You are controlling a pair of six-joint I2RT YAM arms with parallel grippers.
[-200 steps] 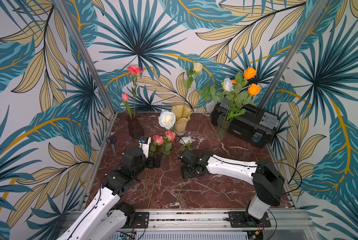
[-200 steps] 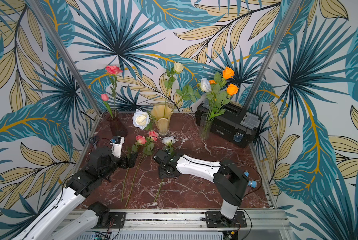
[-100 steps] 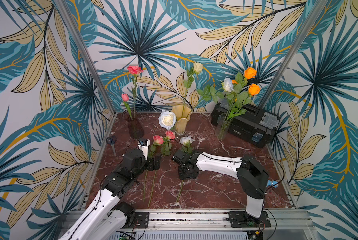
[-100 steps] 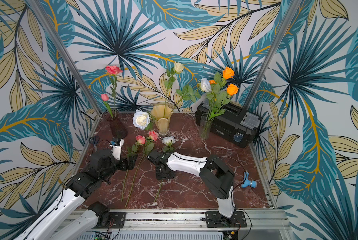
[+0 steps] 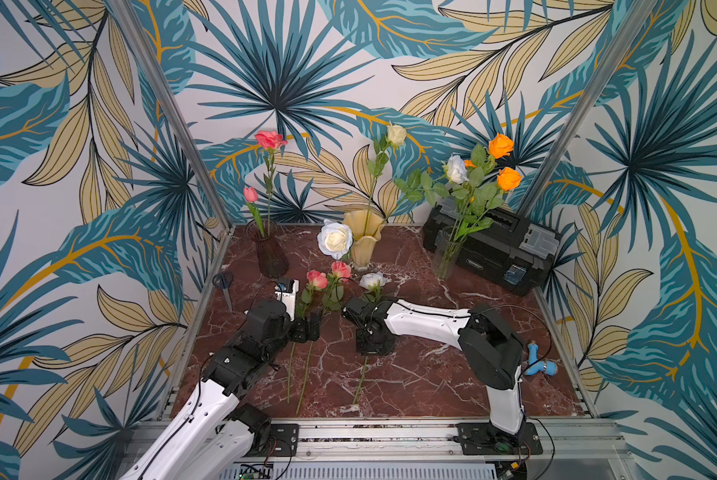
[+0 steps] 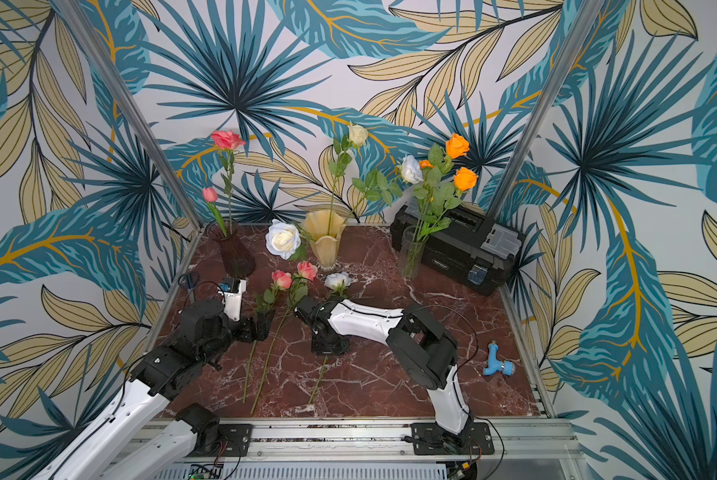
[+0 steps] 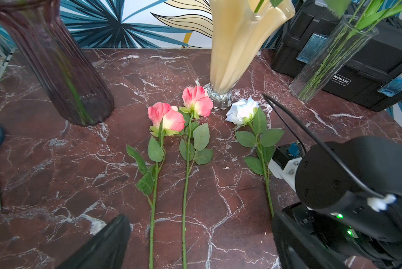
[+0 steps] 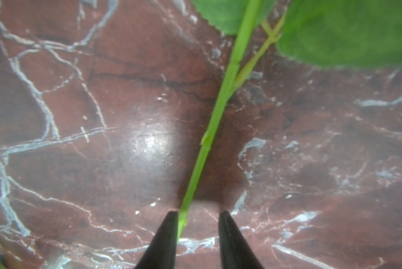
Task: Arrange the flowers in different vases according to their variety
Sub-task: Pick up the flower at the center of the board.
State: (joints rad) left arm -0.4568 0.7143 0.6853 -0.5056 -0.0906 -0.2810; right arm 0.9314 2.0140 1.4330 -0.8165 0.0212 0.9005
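Observation:
Two pink roses and a white rose lie side by side on the marble. My left gripper is open, high over the two pink stems. My right gripper points down over the white rose's stem. That stem touches one finger, with a gap to the other. At the back stand three vases. The purple vase holds a pink rose and a bud. The cream vase holds pale roses. The clear vase holds orange roses and a white one.
A black toolbox sits at the back right behind the clear vase. Scissors lie by the left edge. A small blue fitting lies at the right edge. Metal posts stand at the back corners.
My right arm has shifted left and its jaws have narrowed around the white rose's stem. My left arm has barely moved and stays open.

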